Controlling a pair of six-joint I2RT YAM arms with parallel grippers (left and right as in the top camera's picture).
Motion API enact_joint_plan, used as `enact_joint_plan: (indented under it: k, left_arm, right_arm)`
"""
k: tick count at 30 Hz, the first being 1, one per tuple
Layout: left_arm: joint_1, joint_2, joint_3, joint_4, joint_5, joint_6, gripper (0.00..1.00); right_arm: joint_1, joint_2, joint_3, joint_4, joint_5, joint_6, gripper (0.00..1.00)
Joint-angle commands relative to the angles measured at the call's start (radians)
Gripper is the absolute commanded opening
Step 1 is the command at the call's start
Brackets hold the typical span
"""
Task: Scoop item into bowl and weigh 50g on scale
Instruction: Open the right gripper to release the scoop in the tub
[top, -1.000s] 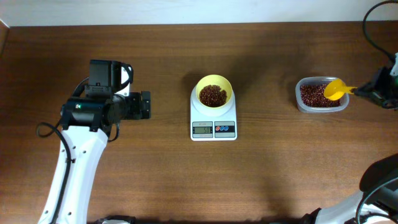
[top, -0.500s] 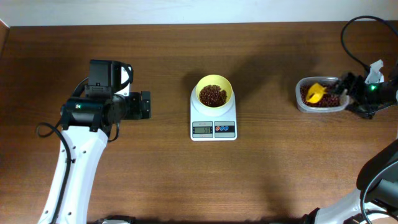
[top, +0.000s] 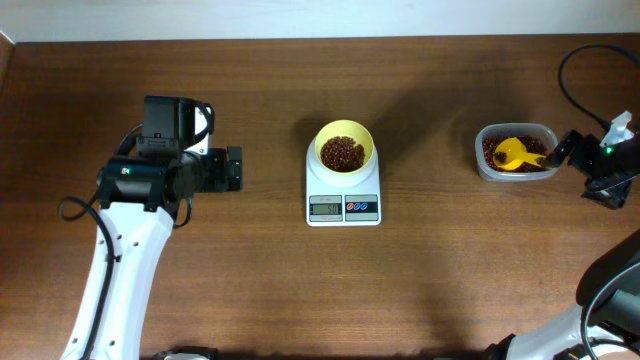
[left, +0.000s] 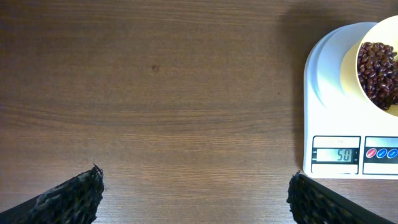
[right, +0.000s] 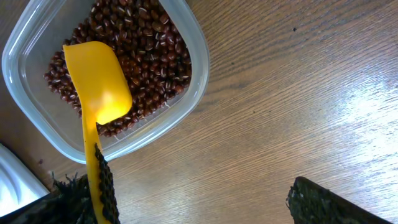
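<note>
1. Left gripper (top: 233, 168): my jaws are spread wide with nothing between them. It sits over bare wooden table (top: 450, 280), out to the left of the scale (top: 343, 187) and well apart from it.
2. Left wrist view: my fingertips (left: 68, 202) sit at the lower corners with only wood grain between them. The scale is at the right edge.
3. Right gripper (top: 560, 152): jaws released too, wide apart. In the right wrist view my fingers (right: 329, 202) are at opposite lower corners with table surface between them.
4. Yellow scoop (right: 99, 84): its cup end lies on the beans (right: 149, 43) inside the clear container (right: 200, 68). The handle runs out over the rim and down alongside one of my right fingers. The other finger is well clear of it, so there's no grip. Can't tell whether the handle touches the near finger.
5. The clear container is at the right end of the table, just beside the right gripper, with a layer of beans in it.
6. Pale-yellow bowl (top: 320, 150): upright on the scale's platform, toward its back edge, between my two arms.
7. Bean heap (top: 343, 153): in the bowl, covering the bottom, below the rim.
8. Scale display (left: 336, 154) reads 50. Coloured buttons (left: 380, 153) are just beside it on the front edge.
</note>
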Motion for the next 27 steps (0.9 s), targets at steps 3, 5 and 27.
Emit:
enact_joint_plan:
  k: [3,5,27]
  left_arm:
    - [0.004,-0.01,0.004,0.002,0.004,0.005,0.99]
    - [0.004,-0.01,0.004,0.002,0.004,0.005,0.99]
    - [0.004,-0.01,0.004,0.002,0.004,0.005,0.99]
  right_arm:
    - [-0.003,-0.028,0.025,0.003,-0.031,0.01,0.99]
    - [-0.003,-0.028,0.025,0.003,0.052,0.019,0.99]
    - [-0.029,-0.124,0.068,-0.011,-0.077,0.131,0.99]
